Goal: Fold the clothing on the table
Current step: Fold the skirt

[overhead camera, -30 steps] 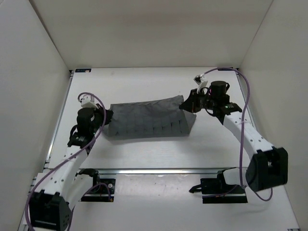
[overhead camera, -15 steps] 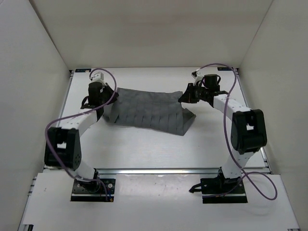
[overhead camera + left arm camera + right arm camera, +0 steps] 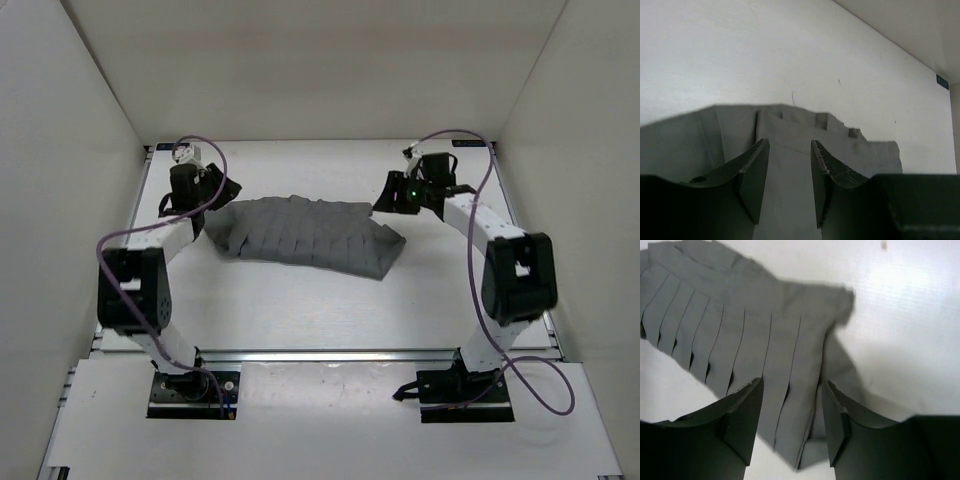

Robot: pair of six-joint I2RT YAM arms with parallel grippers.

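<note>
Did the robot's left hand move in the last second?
Yes. The left hand went away from the near edge of the table, toward the back wall, beside the left end of the clothing.

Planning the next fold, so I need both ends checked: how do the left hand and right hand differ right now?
The left hand and the right hand have nearly the same finger gap. The left hand hangs over the flatter left end of the clothing, the right hand over the pleated right end, where a corner lies bunched. Shared: both are open, holding nothing, well above the table.
</note>
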